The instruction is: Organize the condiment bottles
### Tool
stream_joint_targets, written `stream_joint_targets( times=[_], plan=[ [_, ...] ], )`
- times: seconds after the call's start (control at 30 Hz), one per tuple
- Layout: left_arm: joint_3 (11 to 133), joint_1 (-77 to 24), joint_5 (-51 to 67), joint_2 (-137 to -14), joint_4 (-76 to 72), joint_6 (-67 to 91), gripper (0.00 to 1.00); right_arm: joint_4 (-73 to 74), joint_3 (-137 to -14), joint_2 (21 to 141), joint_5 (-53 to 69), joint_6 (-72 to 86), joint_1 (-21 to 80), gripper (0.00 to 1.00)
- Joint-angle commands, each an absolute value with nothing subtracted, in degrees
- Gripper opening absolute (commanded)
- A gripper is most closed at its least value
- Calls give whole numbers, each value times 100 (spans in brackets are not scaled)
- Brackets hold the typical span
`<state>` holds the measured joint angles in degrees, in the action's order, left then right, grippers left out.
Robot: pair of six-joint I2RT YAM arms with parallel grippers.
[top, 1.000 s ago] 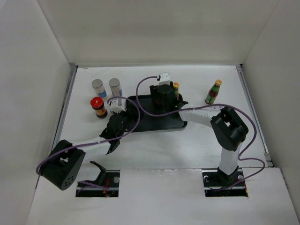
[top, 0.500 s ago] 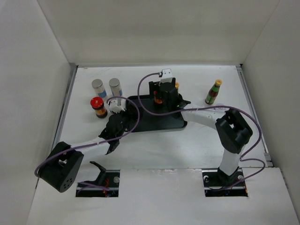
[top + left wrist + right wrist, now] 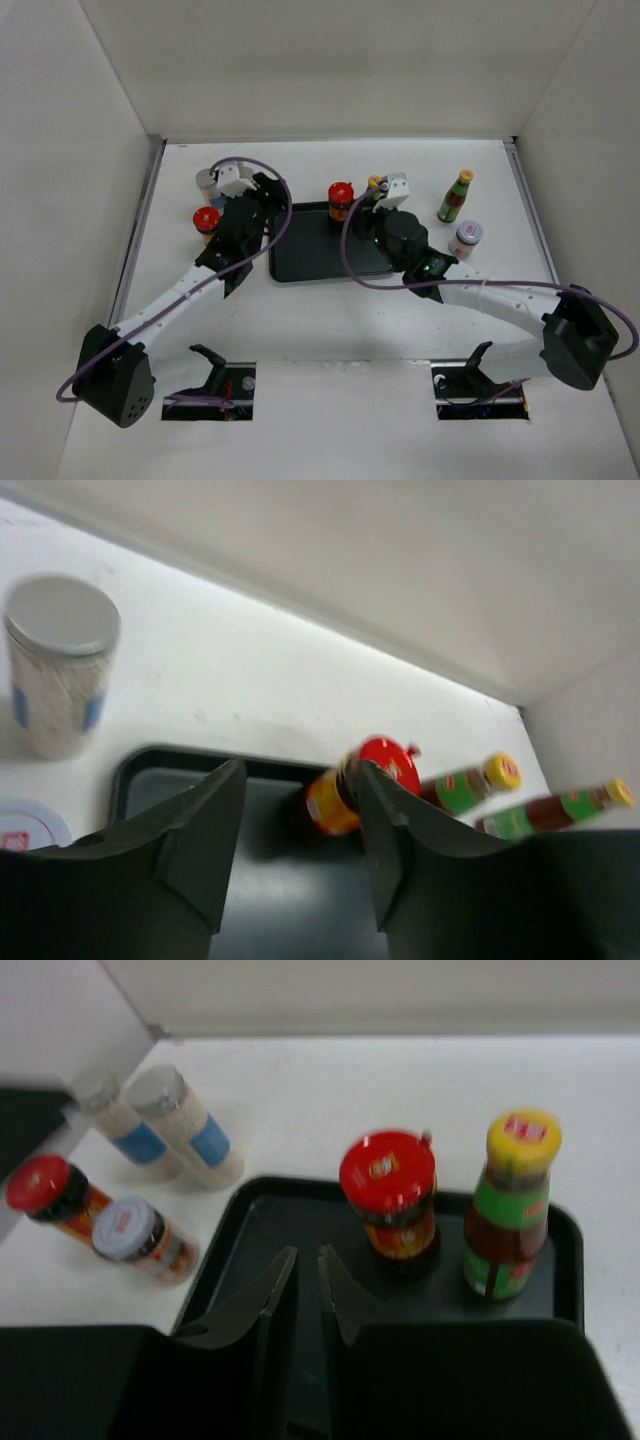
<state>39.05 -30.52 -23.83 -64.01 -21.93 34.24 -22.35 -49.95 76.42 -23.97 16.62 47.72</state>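
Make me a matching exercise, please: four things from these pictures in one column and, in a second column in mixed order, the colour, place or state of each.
Things:
1. shaker with blue label
2. green-labelled bottle on the tray
3. dark jar on the tray
4. left gripper

Colour, place or state:
a. red lid
b. open, holding nothing
c. silver cap, on the table left of the tray
d. yellow cap

Pairs: 1-c, 2-d, 3-a, 4-b

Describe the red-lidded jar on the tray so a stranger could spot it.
Find the black tray in the middle of the table. Two containers stand at its far edge: the red-lidded jar is the left, shorter one, beside a green yellow-capped bottle. The other red-lidded jar stands off the tray.
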Motion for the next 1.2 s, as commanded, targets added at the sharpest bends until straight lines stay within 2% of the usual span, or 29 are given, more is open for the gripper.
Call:
stream_joint_targets(
  times=[0.0, 0.1, 0.2, 0.33, 0.53, 0.8, 0.9, 1.03, 1.1, 1.17],
  plan=[
    [4736, -2835, -3171, -6757, -951, 2858, 51, -2565, -4317, 7585, -2030, 2048, 4943, 22],
    [5167, -2545, -3611, -7249, -739, 2506, 64, -2777, -4026, 7480, -2048, 2118, 5023, 29],
    [5422, -2264, -3753, -7628, -615, 2347, 74, -2918, -3938, 7453, -2118, 2109, 5067, 44],
    [5869, -1763, -3525, -8295, -414, 2145, 80, -3032, -3815, 7339, -2118, 2118, 5093, 57],
    [6520, -1507, -2954, -9148, -211, 2109, 82, -3112, -3805, 7462, -2144, 2083, 5128, 60],
    [7118, -1542, -2804, -9816, -141, 1995, 82, -3155, -3876, 7620, -2162, 1960, 5286, 61],
    [7365, -1525, -2830, -10063, -62, 1925, 77, -3164, -3885, 7699, -2162, 1986, 5286, 61],
    [7418, -1533, -2848, -10151, -62, 1942, 50, -3173, -3850, 7629, -2171, 1969, 5286, 62],
    [7339, -1586, -2961, -9916, -131, 1925, 43, -3243, -3797, 7629, -2171, 1995, 5260, 62],
    [7217, -1717, -3198, -9547, -280, 1820, 41, -3226, -3797, 7673, -2162, 2013, 5225, 62]
  ],
)
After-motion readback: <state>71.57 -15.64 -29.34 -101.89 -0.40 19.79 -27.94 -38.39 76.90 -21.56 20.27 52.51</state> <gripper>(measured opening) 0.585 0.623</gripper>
